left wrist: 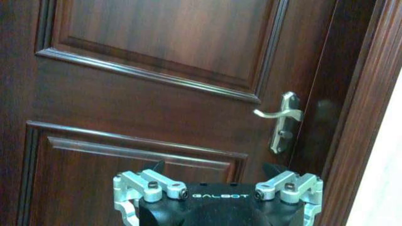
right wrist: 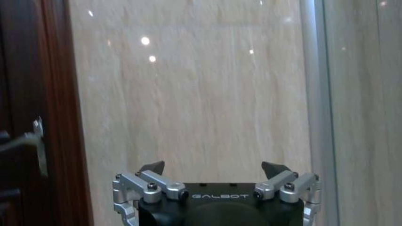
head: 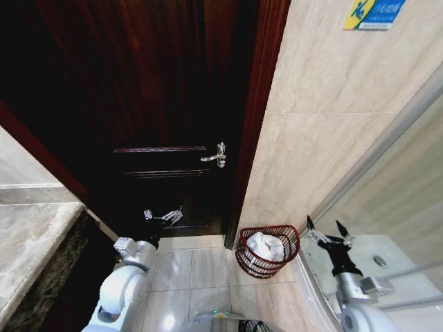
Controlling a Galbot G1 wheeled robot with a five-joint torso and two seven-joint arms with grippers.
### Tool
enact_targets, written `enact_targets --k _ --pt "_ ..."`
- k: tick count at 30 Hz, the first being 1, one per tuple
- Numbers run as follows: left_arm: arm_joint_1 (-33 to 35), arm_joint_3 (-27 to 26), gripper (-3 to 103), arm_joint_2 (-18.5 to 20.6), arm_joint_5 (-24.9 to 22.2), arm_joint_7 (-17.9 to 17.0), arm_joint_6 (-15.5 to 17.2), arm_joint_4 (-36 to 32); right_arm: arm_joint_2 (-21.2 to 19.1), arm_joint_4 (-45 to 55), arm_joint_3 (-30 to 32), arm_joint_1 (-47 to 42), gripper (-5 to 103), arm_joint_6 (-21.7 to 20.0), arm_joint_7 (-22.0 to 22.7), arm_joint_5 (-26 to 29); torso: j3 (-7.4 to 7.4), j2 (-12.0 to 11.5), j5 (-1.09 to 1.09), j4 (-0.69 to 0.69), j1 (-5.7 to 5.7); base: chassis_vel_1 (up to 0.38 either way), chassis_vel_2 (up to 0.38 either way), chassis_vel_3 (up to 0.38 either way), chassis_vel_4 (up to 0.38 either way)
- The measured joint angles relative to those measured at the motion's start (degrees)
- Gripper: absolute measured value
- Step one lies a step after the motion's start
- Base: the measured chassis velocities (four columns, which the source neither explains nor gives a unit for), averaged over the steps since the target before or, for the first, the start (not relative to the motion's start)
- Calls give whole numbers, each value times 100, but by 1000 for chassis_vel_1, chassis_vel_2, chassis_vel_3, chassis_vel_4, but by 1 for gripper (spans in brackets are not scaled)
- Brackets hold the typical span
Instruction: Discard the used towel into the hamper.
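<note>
Resting in the hamper [head: 268, 250] by the door frame, towel [head: 266, 246] looks discarded. Both grippers, left [head: 163, 216] and right [head: 327, 232], spread wide, empty. Risk: right arm turning could clip the rim.

Hamper [head: 268, 250] wedged between door frame [head: 252, 124] and shower glass [head: 387, 200] — top open

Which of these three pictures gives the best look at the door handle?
The left wrist view: the door handle sits large, lever and plate clear. In the head view it is small and farther off; the right wrist view catches a blurred sliver.
</note>
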Motion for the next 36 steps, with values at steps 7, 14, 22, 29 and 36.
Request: enact_targets --k 7,14,22,29,36 --pt "0 0 100 0 0 0 0 0 69 375 -61 35 100 58 9 -37 0 0 0 0 0 0 0 0 0" --pt "0 0 100 0 0 0 0 0 181 772 -95 -213 100 307 -390 -74 0 0 -1 -1 0 0 0 0 0" --pt "0 0 100 0 0 0 0 0 195 804 -48 -203 100 595 -192 -142 0 0 0 0 0 0 0 0 0" --pt "0 0 100 0 0 0 0 0 199 746 -45 -208 100 712 -335 -150 0 0 0 0 0 0 0 0 0" --pt "0 0 100 -1 0 0 0 0 187 741 -71 -158 100 722 -365 -164 0 0 0 0 0 0 0 0 0"
